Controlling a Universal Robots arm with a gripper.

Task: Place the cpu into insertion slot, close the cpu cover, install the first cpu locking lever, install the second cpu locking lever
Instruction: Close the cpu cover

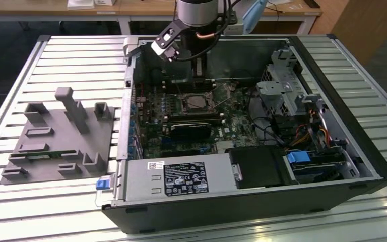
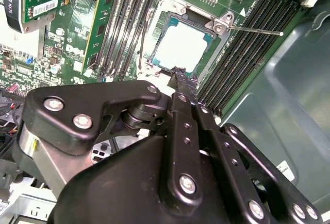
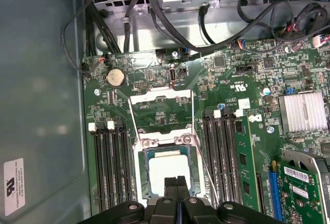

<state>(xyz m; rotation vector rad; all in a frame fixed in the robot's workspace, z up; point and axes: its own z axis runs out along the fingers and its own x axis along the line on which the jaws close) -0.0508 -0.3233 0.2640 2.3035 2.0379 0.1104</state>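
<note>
On the exterior view's left of the insertion slot [image 1: 195,102], outside the open black computer case [image 1: 375,166], a matte grey moulded fixture [image 1: 62,133] with upright posts lies on the slatted metal table [image 1: 46,212]. The slot sits mid-case in the green motherboard. Between it and the case's near wall, a grey power supply [image 1: 146,176] carries a white label [image 1: 187,180] with dark print. The gripper [image 1: 199,74] hangs over the slot's far side.

The first wrist view gives the detail the exterior view lacks. The cpu [image 3: 166,168], a flat square with a pale silvery top, lies seated in the slot. The cpu cover [image 3: 161,96], a thin silver frame with a square window, is swung open and lies back beyond the slot, towards a round coin cell [image 3: 115,77]. Long black memory slots [image 3: 108,167] flank the slot. A thin wire locking lever [image 3: 205,167] stands free beside it. The black jaws are pressed together with nothing between them, over the cpu's edge; whether they touch it cannot be told. A ribbed silver heatsink [image 3: 304,112] sits well apart from the slot.

The second wrist view shows the gripper's bolted black linkages. It also shows a lever [image 2: 255,29] reaching from the slot's corner across the memory slots.
</note>
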